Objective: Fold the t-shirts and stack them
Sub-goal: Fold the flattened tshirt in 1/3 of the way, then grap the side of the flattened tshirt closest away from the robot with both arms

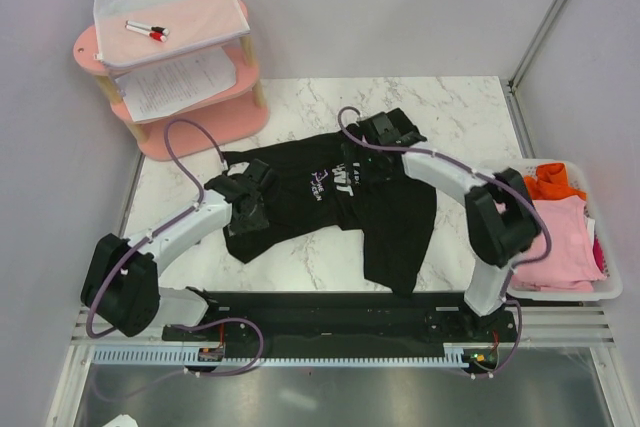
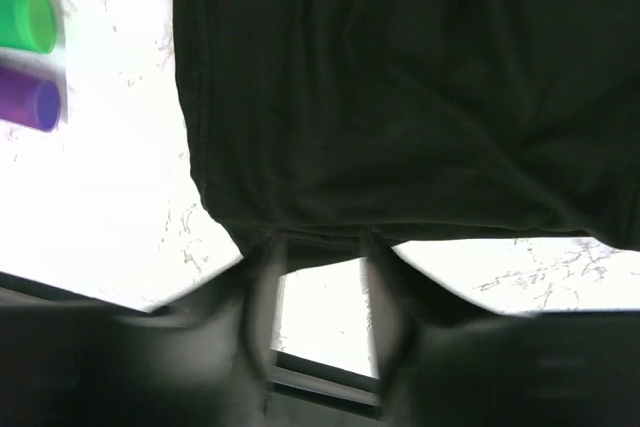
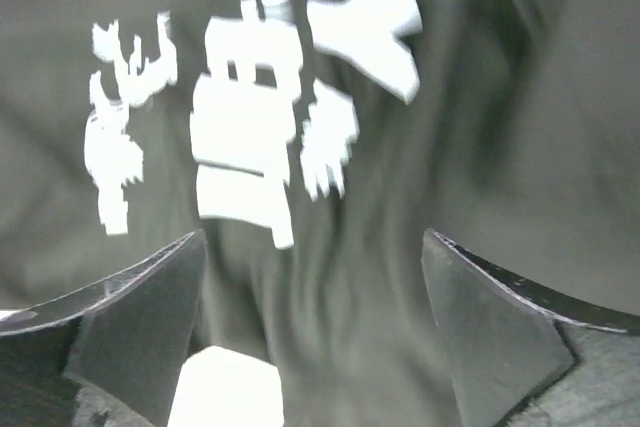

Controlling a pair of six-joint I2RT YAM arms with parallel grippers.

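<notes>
**Clerk:** Item one, the black t-shirt (image 1: 340,197). Where do you have it?

**Checker:** You have it spread and rumpled on the marble table (image 1: 450,112), between your two arms. Its white lettering (image 1: 335,175) faces up, and one part trails toward the near edge.

**Clerk:** Item two, your left gripper (image 2: 322,247)?

**Checker:** It is low at the shirt's left side. The fingers (image 2: 265,277) stand a little apart, with bare table showing between them. The shirt's hem lies across their tips.

**Clerk:** Item three, your right gripper (image 3: 312,247)?

**Checker:** It is spread wide over the chest print, with nothing between the fingers.

**Clerk:** Remaining stock?

**Checker:** A pink t-shirt (image 1: 565,237) and an orange t-shirt (image 1: 555,182) lie in the white basket (image 1: 600,292) at your right. A pink shelf (image 1: 190,132) stands at the far left, holding printed paper sheets (image 1: 180,82) and two markers (image 1: 147,32) on top. A green cylinder (image 2: 25,17) and a purple cylinder (image 2: 30,102) sit beside the shirt in the left wrist view.
</notes>
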